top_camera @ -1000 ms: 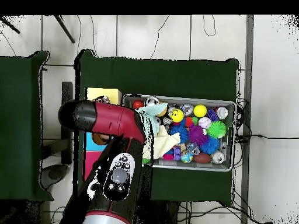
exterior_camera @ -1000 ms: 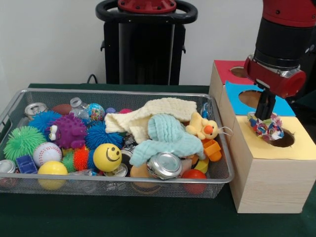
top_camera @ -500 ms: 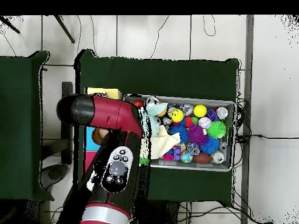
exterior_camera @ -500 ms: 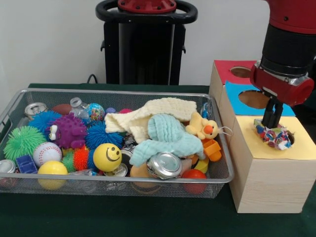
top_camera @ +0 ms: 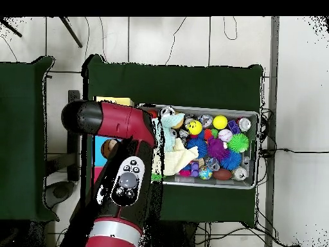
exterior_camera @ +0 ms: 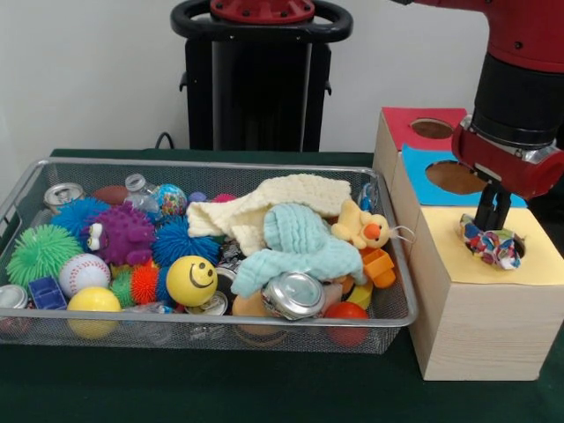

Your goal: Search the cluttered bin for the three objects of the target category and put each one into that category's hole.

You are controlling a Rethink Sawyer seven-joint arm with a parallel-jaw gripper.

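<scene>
Front view: gripper (exterior_camera: 491,214) down at yellow-topped box (exterior_camera: 480,304), right of wire bin (exterior_camera: 106,330). Fingers dark, close together, tips buried in multicoloured cloth bundle (exterior_camera: 492,246) — pinching it or just touching, can't tell. Bundle sitting in the yellow box's hole (exterior_camera: 515,249), partly over the hole's rim, not fully sunk. Behind that box: blue-topped box (exterior_camera: 421,181) w/ its own round hole, then red-topped box (exterior_camera: 403,126) w/ another hole.

Bin crowded. Cream knitted cloth (exterior_camera: 264,204) across the middle, pale teal cloth (exterior_camera: 297,242) heaped just in front of it, touching. Yellow rubber duck (exterior_camera: 361,227) at the teal cloth's right, orange plastic piece (exterior_camera: 379,267) below the duck. Crushed silver can (exterior_camera: 293,295) at front centre, red ball (exterior_camera: 346,322) beside it against the front mesh. Yellow smiley ball (exterior_camera: 191,280) left of the can; small orange spiky ball (exterior_camera: 144,284) next to that. Baseball (exterior_camera: 84,273), plain yellow ball (exterior_camera: 93,307), green spiky ball (exterior_camera: 41,253) at the left end. Purple spiky toy w/ eyes (exterior_camera: 119,233) and blue spiky ball (exterior_camera: 181,240) further back. Another can (exterior_camera: 63,195) in the back left corner, small brown football (exterior_camera: 111,194) beside it, globe-patterned ball (exterior_camera: 171,199) near the clear bottle.

Overhead view: red arm (top_camera: 119,173) covering the boxes almost entirely — only strips of yellow, blue and red tops showing. Gripper hidden under the arm there. Bin (top_camera: 254,161) on dark green table cover (top_camera: 173,83).
</scene>
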